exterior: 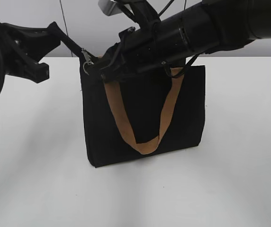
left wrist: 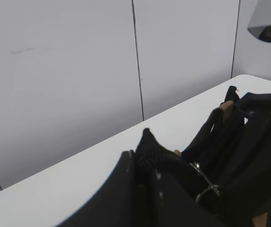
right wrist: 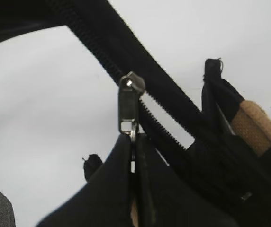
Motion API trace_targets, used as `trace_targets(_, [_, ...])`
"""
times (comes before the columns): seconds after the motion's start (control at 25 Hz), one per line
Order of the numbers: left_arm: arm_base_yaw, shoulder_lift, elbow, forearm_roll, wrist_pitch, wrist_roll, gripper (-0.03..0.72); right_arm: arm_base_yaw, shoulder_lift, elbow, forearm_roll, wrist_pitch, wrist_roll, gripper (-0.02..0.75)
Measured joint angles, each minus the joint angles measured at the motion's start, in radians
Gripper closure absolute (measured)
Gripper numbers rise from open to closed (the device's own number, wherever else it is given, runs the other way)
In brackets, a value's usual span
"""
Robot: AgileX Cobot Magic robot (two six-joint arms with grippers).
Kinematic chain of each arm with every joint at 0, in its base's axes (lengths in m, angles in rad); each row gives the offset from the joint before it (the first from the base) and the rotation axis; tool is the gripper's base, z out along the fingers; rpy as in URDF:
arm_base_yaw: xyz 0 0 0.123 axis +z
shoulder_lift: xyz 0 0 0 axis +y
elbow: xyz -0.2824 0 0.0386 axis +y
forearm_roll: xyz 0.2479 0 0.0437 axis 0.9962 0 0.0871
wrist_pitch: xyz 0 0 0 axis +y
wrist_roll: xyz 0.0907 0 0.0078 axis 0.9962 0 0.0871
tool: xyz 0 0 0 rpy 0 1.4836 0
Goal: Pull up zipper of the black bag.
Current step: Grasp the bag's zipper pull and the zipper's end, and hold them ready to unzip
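The black bag (exterior: 145, 118) stands upright on the white table, its tan strap handle (exterior: 145, 142) hanging down the front. My left gripper (exterior: 74, 47) is shut on the bag's top left corner fabric (left wrist: 147, 149). My right gripper (exterior: 100, 68) reaches across the bag top and is shut on the zipper pull tab; the silver-grey zipper slider (right wrist: 128, 106) sits on the black zip track just above the fingertips (right wrist: 133, 142). The zipper also shows near the bag's top left corner in the exterior view (exterior: 85, 56) and in the left wrist view (left wrist: 202, 182).
The white table (exterior: 230, 179) spreads around the bag. A grey panelled wall (left wrist: 78, 71) runs behind the table. The right arm's thick black body (exterior: 211, 26) hangs over the bag top.
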Motion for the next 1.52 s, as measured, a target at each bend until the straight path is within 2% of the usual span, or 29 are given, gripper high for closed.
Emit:
trace_targets(0.36, [0.0,0.0,0.0,0.0,0.022,0.0,0.667,0.0,0.001,0.0,0.002,0.008,0.004,0.738])
trace_targets(0.52, [0.0,0.0,0.0,0.0,0.116,0.0,0.667,0.0,0.001,0.0,-0.023,0.013,0.048,0.738])
trace_targets(0.72, [0.0,0.0,0.0,0.0,0.262,0.0,0.668,0.0,-0.021,0.0,-0.105,0.037,0.107,0.738])
trace_targets(0.96, [0.0,0.01,0.0,-0.001,0.323,0.0,0.668,-0.001,-0.042,0.0,-0.131,0.037,0.128,0.738])
trace_targets(1.52, [0.0,0.01,0.0,-0.002,0.411,0.0,0.668,-0.081,-0.043,-0.003,-0.149,0.079,0.159,0.738])
